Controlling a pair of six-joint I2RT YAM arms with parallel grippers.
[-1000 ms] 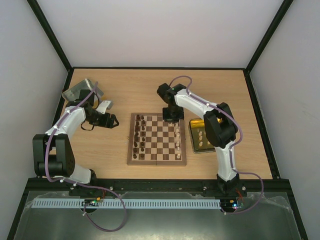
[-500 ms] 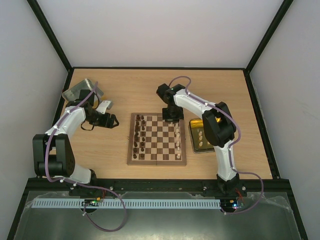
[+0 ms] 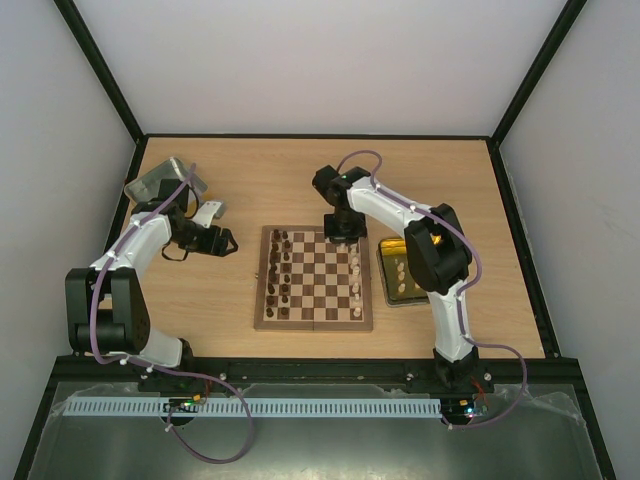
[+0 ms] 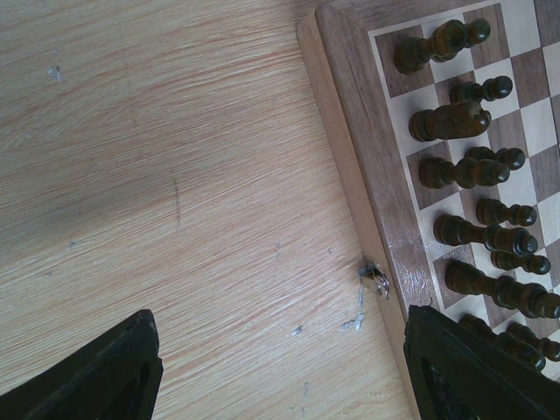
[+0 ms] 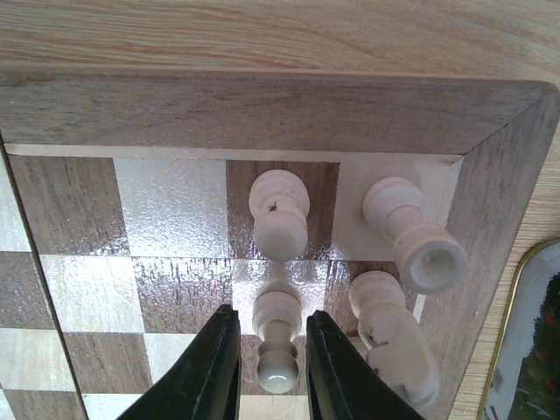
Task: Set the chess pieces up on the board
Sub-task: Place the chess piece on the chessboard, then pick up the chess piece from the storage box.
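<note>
Right gripper [image 5: 273,372]: jaws narrowed either side of a cream pawn [image 5: 277,337] near the board's [image 5: 262,109] far right corner, beside a cream rook [image 5: 416,241]. Likely seating it upright. You can't tell if the pads press.

Left gripper [image 4: 284,354]: gapes wide, empty, off the board's left edge (parked clear, probably).

The overhead and right wrist views show the tray [image 3: 392,243] right of the board.
</note>
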